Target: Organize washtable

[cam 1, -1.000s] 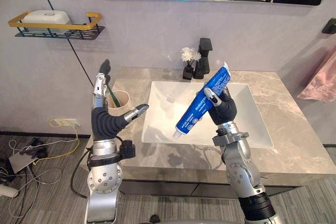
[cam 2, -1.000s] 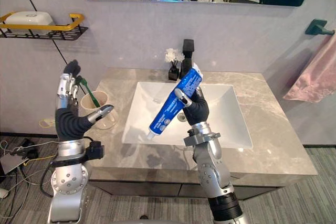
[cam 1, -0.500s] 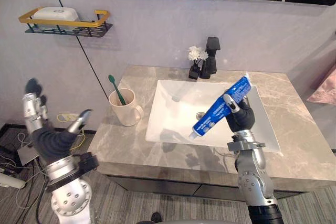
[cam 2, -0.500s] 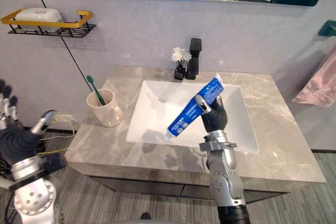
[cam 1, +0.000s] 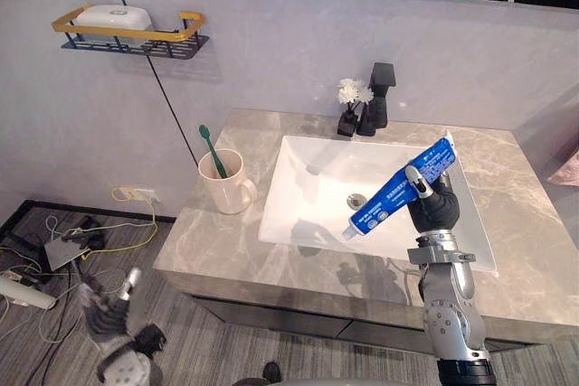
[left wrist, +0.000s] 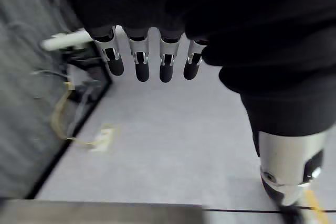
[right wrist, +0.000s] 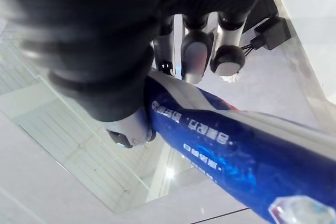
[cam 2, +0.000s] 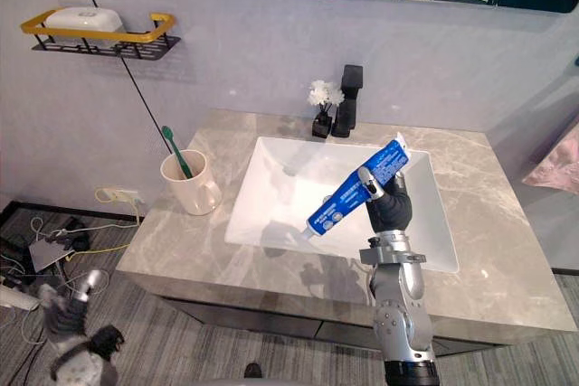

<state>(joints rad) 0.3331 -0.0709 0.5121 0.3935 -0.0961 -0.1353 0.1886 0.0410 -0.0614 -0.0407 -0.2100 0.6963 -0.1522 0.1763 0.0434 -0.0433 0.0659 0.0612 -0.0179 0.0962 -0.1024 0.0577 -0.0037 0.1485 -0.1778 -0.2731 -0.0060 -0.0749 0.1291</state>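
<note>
A blue toothpaste tube (cam 1: pixel 398 192) slants over the right part of the white sink (cam 1: pixel 303 210), cap end down and to the left. My right hand (cam 1: pixel 436 210) is shut on its upper end; in the right wrist view the fingers (right wrist: pixel 194 59) curl round the tube (right wrist: pixel 226 148). A beige cup (cam 1: pixel 226 192) holding a green toothbrush (cam 1: pixel 211 149) stands on the marble counter (cam 1: pixel 213 246) left of the sink. My left hand (cam 1: pixel 107 312) hangs low beside the counter near the floor, its fingers (left wrist: pixel 142 61) straight and holding nothing.
A black faucet (cam 1: pixel 380 106) and a small vase of white flowers (cam 1: pixel 350 101) stand behind the sink. A wall shelf (cam 1: pixel 131 38) with a white box is at upper left. A pink towel (cam 2: pixel 561 164) hangs at the right. Cables and a power strip (cam 1: pixel 63 246) lie on the floor.
My left hand has dropped from beside the cup down towards the floor at the left. The view has shifted. My right hand still holds the tube over the sink.
</note>
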